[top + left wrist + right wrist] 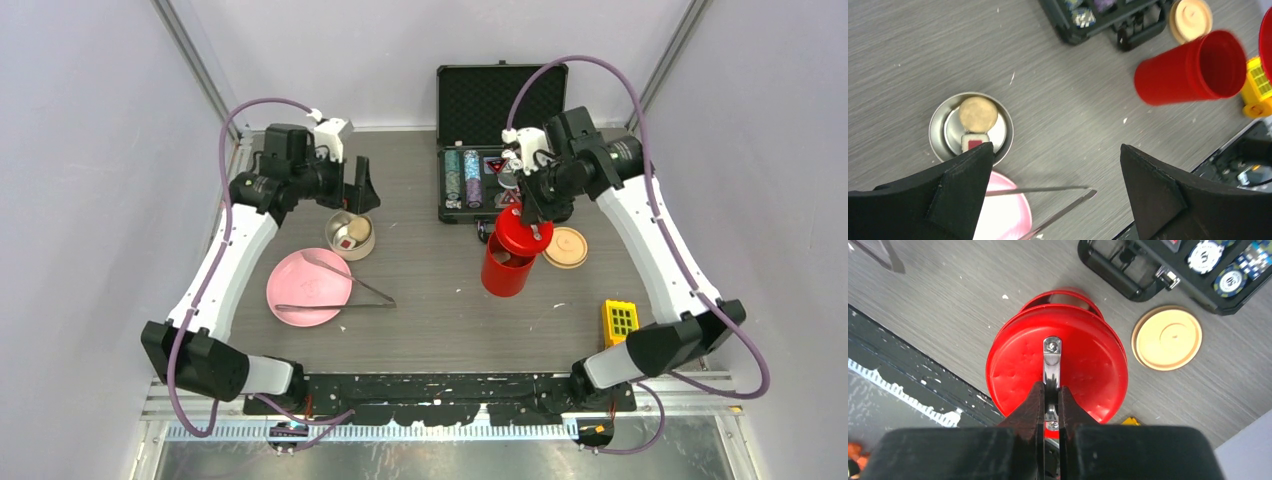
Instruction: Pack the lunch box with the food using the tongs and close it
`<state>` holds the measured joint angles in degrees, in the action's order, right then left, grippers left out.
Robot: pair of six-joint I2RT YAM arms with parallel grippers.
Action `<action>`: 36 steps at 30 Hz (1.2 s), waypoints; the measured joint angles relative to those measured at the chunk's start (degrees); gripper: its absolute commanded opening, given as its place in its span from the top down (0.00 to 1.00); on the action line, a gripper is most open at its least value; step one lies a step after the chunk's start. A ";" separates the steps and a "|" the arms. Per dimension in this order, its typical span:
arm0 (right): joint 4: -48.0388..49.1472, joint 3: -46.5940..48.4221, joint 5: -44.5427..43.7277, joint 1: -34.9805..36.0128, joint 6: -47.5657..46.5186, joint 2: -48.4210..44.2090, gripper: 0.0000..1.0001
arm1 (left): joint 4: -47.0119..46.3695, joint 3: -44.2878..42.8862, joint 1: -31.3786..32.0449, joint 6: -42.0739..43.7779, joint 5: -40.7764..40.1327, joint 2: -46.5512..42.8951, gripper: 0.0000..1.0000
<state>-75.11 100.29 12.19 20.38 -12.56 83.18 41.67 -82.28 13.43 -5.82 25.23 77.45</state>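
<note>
Nearest my side, toward the right, a small yellow block toy with a grid face (620,320) sits alone on the grey wood-grain table (440,320); on the left, the flat pink round plate (300,283) lies on the table, with the long thin dark metal tongs (352,291) laid across it, both slim arms reaching over the plate and the V-join resting on the table just to its right.

Further in, at centre right, the tall red cylindrical canister (503,275) stands upright with its mouth uncovered; I cannot tell what, if anything, is inside it. My right gripper (1050,390) has its fingers pinched tight on the thin metal handle (1052,357) of the round red lid (1068,372); the lid hangs tilted over the far right of the canister's mouth, not seated, and the canister rim peeks out beyond it in the wrist view. Just right of the canister, the beige disc lid (566,247) lies flat on the table.

On the left, beyond the plate, the small round steel bowl (935,131) holds a round tan fried piece (978,114) and, touching it, a white cube with a red centre (974,142); the bowl is uncovered. My left gripper (1055,146) hovers over the bowl's far side with its fingers spread wide and nothing between them.

Farthest back, the open black case of poker chips (500,100) lies against the rear edge.
</note>
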 measured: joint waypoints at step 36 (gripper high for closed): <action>4.92 -8.15 1.40 -0.15 0.68 9.75 0.99 | 4.48 3.17 2.95 6.36 -7.50 -2.05 0.00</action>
<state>-70.19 92.14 13.58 20.23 -11.88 92.92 46.15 -79.11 16.38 0.54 17.74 75.40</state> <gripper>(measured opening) 0.101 0.996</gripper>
